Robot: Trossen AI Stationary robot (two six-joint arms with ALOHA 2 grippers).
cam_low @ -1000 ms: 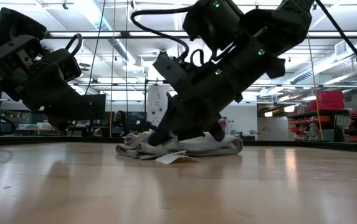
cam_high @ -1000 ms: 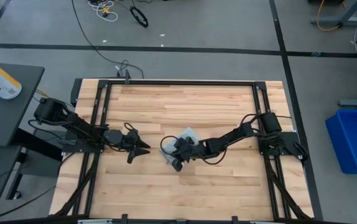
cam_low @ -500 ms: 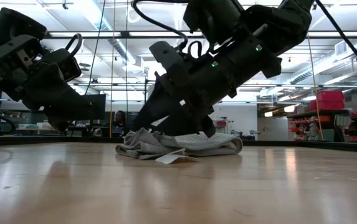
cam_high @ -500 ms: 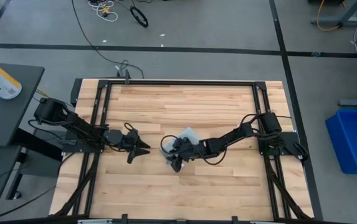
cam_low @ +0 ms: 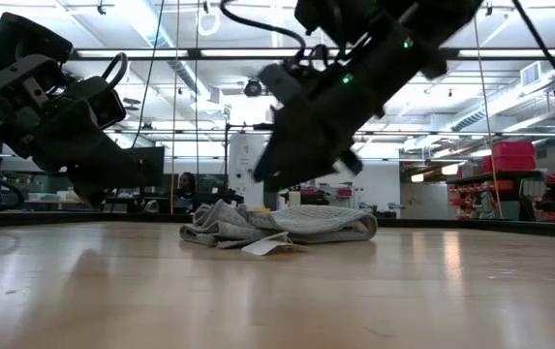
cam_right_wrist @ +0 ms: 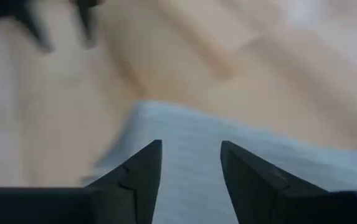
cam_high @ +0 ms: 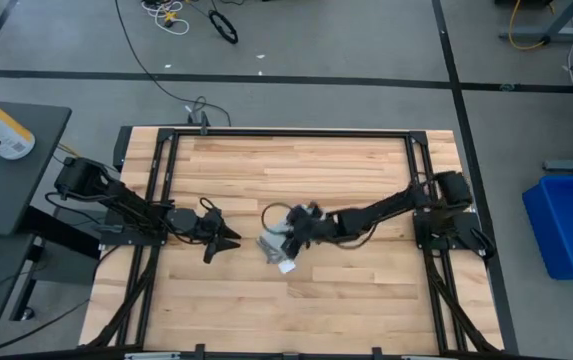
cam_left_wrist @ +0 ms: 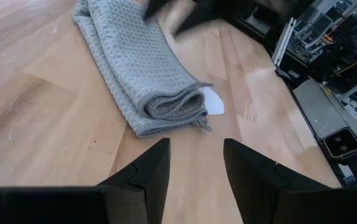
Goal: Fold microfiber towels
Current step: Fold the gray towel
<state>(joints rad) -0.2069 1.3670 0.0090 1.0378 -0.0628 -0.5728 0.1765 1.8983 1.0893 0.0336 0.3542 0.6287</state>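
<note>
Folded towel (cam_left_wrist: 142, 73) long axis toward right arm; both jaws apart, empty

A waffle-textured grey cloth towel (cam_left_wrist: 138, 74) lies on the smooth, pale wooden table (cam_left_wrist: 35, 130).

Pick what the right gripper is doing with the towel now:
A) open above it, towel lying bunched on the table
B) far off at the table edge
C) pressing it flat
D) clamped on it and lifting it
A: the right gripper shows parted fingers over the towel, which lies free on the table.
</note>
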